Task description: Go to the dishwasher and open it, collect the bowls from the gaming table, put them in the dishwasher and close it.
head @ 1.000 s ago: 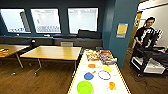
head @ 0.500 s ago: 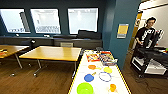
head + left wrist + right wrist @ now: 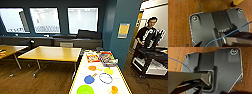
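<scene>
Ahead, close under the head camera: gaming table (image 3: pixel 82 72), white top, yellow edging, flat printed discs and a ring. Both bowls not yet collected: translucent lime-green bowl (image 3: pixel 85 89) at the near end, small orange bowl (image 3: pixel 114 89) near it, well apart from each other. Dishwasher step impossible to judge from here. Board-game boxes (image 3: pixel 102 57) at the far end. Brown wood-plank floor below both wrists; claw state on either arm: cannot tell.

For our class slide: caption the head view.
Green bowl and orange bowl on the gaming table, wooden tables beside.
</scene>
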